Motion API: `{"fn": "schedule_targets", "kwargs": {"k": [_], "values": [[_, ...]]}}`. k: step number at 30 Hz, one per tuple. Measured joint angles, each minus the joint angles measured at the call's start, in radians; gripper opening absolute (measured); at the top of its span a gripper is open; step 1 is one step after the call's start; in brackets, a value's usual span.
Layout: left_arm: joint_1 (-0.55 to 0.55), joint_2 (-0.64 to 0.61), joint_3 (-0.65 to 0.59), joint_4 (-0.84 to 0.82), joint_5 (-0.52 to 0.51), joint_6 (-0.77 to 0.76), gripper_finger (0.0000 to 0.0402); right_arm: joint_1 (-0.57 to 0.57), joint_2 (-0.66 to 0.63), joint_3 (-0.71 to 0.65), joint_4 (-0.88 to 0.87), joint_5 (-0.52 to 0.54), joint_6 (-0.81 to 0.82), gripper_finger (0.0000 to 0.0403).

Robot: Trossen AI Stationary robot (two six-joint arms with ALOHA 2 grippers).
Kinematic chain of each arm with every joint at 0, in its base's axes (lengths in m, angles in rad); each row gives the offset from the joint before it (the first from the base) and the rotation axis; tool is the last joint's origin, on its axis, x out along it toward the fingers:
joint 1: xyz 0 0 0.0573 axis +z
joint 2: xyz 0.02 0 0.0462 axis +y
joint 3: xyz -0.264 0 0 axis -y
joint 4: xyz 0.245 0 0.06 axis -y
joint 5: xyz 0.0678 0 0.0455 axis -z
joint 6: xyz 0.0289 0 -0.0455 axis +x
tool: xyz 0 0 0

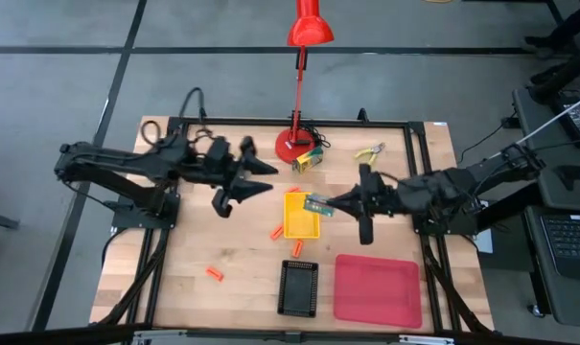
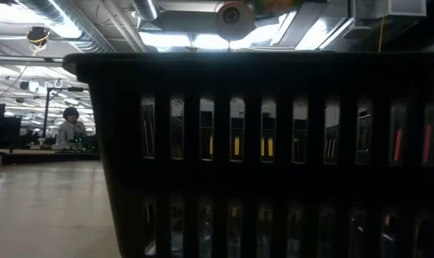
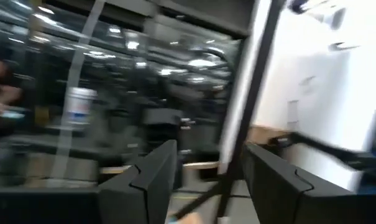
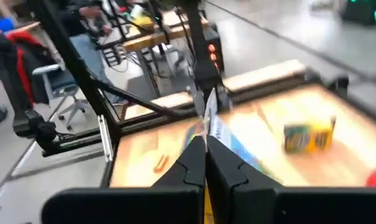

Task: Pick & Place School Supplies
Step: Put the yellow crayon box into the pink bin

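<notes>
Four orange sticks (image 1: pixel 214 274) — two printed boxes (image 1: pixel 309 159), three trays (image 1: pixel 301 215).

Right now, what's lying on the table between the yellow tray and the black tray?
In the high view, two short orange sticks, one off the yellow tray's lower left corner, one just above the black tray. Otherwise bare wood.

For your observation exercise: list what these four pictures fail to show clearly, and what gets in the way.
- Low view: the black tray blocks the table, supplies and both arms.
- Left wrist view: motion blur; no supplies visible past the open left claw.
- Right wrist view: print on the small box blurred.
- High view: what the right claw pinches is too small.
</notes>
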Motion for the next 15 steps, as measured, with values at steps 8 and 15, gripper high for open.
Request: {"fn": "schedule_targets", "kwargs": {"k": [8, 15], "values": [[-0.118, -0.132, 0.0, -0.147, -0.41, 0.129, 0.0164, 0.297, 0.018, -0.046, -0.043, 0.536, 0.399, 0.0001], [-0.228, -0.132, 0.0, -0.175, -0.614, 0.202, 0.0151, 0.458, 0.173, -0.047, -0.077, 0.841, 0.732, 0.0]]}}
